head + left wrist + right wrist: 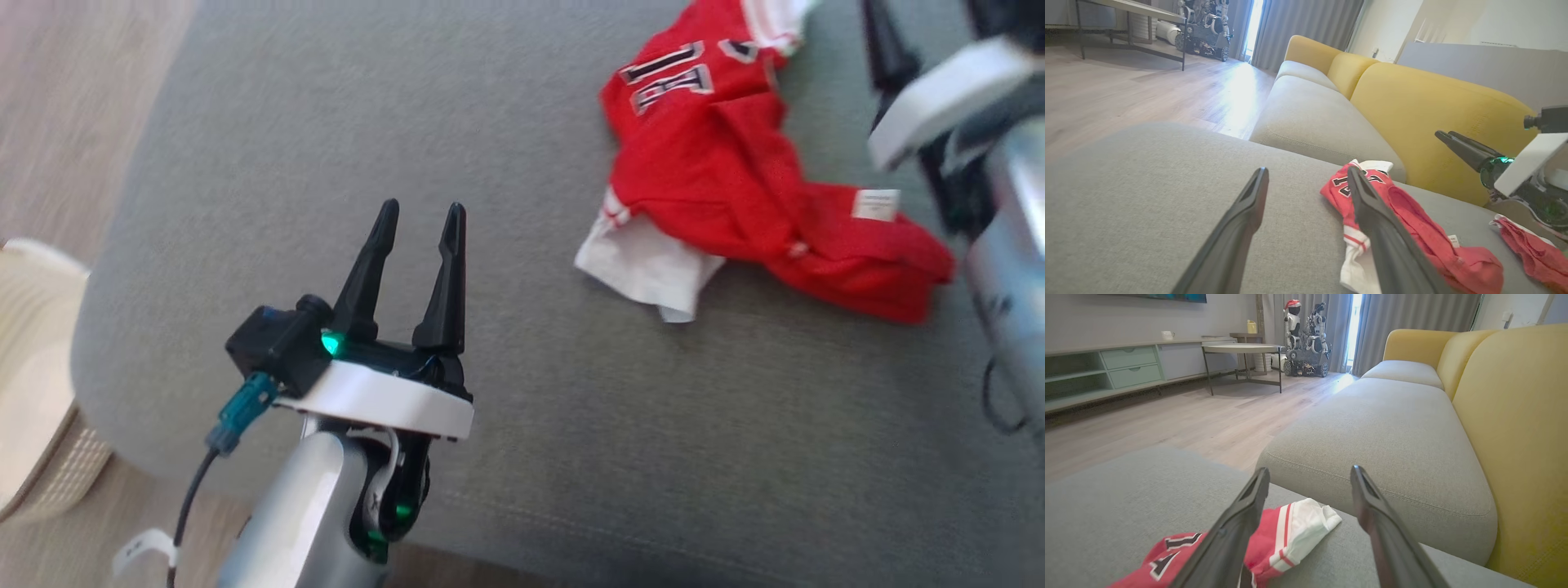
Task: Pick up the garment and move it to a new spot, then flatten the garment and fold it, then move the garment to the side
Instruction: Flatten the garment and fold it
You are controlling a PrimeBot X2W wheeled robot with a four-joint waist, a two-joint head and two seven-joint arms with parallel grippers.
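**Red garment [735, 180], crumpled, on grey cushion [326, 122]; both grippers empty.**

Garment: red jersey with white trim, black-and-white lettering and a small white label. It lies bunched on the far right part of the cushion, with a white hem turned out at its near left edge. Left gripper [424, 207]: fingers spread wide, nothing between them, over bare cushion at the near left, well apart from the garment. Right gripper [1309, 470]: fingers spread wide, holding nothing, at the far right just beside the garment, its left finger over the white-trimmed end; whether it touches cannot be told. Yellow sofa [1515, 396] with grey seats stands beyond the cushion. Pale basket [33, 367] sits on the floor at the near left.
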